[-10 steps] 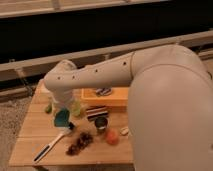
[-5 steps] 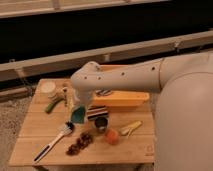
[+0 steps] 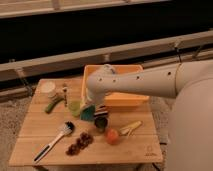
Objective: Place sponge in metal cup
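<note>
The teal-green sponge [image 3: 87,114] hangs in my gripper [image 3: 93,110], which is shut on it well above the wooden table [image 3: 140,150]. The dark metal cup [image 3: 101,123] stands upright on the table, just right of and below the sponge, close to it. My white arm reaches in from the right and hides the gripper's upper part and part of the yellow bin. The cup's opening faces up and looks empty.
An orange fruit [image 3: 112,136] sits right of the cup, with a yellow-green peel [image 3: 131,128] beyond. A pale green cup [image 3: 75,107], white tub [image 3: 48,88], green vegetable [image 3: 52,105], dish brush [image 3: 52,142], dark fruit cluster [image 3: 80,143] and yellow bin [image 3: 120,97] surround them.
My gripper has carried the sponge rightward across the table, from near the left side to just beside the metal cup. The arm has swung right with it.
</note>
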